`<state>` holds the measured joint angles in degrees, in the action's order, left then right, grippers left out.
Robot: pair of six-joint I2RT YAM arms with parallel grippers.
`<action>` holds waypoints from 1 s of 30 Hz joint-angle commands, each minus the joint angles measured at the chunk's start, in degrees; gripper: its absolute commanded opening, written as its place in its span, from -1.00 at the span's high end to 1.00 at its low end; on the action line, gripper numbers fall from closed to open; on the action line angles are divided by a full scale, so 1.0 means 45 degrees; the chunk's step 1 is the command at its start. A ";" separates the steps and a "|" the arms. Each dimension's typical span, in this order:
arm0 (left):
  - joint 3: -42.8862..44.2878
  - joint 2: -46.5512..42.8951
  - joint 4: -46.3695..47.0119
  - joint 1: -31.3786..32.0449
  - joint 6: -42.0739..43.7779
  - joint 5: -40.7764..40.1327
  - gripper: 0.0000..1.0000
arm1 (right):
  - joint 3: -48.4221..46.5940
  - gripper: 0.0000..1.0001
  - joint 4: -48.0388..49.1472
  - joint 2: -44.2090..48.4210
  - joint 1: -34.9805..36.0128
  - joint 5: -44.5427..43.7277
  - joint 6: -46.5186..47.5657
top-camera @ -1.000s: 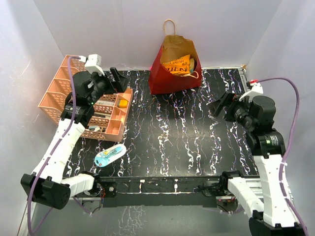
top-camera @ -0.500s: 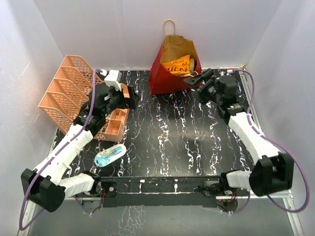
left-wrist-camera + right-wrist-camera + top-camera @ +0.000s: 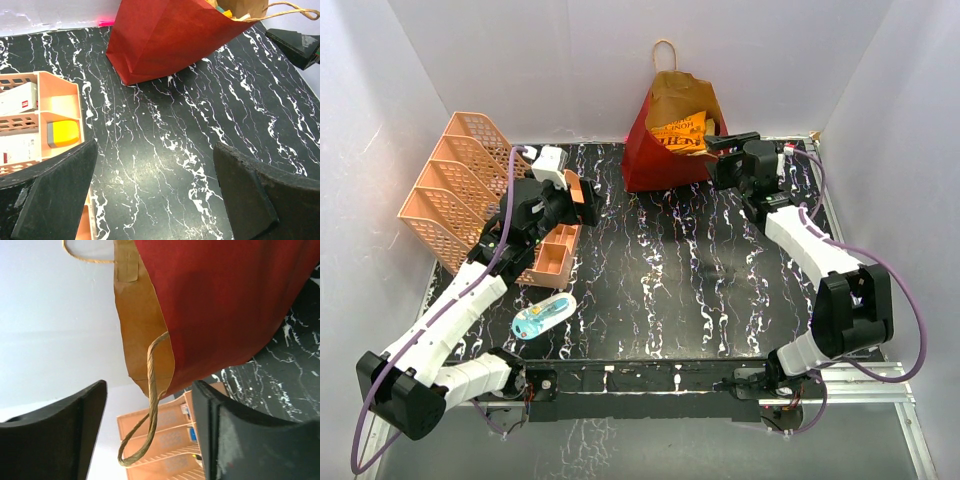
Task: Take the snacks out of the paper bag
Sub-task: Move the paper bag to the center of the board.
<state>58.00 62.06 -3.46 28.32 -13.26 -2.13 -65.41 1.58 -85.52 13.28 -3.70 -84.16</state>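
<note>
The paper bag [image 3: 665,155] stands at the back centre, red outside and kraft inside, its mouth open. An orange snack packet [image 3: 682,133] shows in the mouth, with a yellowish one beside it. My right gripper [image 3: 713,152] is open at the bag's right rim. In the right wrist view the bag's twine handle [image 3: 150,405] hangs between the open fingers [image 3: 150,390], beside the red wall [image 3: 235,305]. My left gripper [image 3: 585,205] is open and empty by the pink organizer, above bare table in its own view [image 3: 155,155], with the bag [image 3: 170,35] ahead.
A pink basket organizer [image 3: 470,195] lies at the left with small items in its compartments, and it also shows in the left wrist view [image 3: 55,100]. A blue-white blister-packed item [image 3: 542,317] lies on the black marbled table [image 3: 700,270] near the front left. White walls enclose the table.
My right arm has swung from the right side in to the bag's right rim, its fingers now around the handle. My left gripper has shifted right off the organizer.
</note>
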 commanded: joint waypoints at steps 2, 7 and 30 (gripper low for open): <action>-0.0061 -0.0344 0.0340 0.0052 0.0172 -0.0420 -0.97 | -0.0641 -0.18 0.1176 0.0083 0.0225 -0.0788 -0.0928; -0.0103 -0.0329 0.0301 0.0055 0.0134 -0.0557 -0.97 | -0.0435 0.58 0.1399 0.0258 0.0238 -0.0588 -0.0973; -0.0198 0.0331 0.0369 0.0053 -0.0650 0.0067 -0.97 | 0.4446 0.85 -0.5476 0.9978 0.0301 0.1757 0.1625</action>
<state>57.14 62.76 -3.07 28.32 -13.72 -3.84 -47.44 -12.60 -51.35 14.52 0.47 -81.34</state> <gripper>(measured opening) 0.983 0.076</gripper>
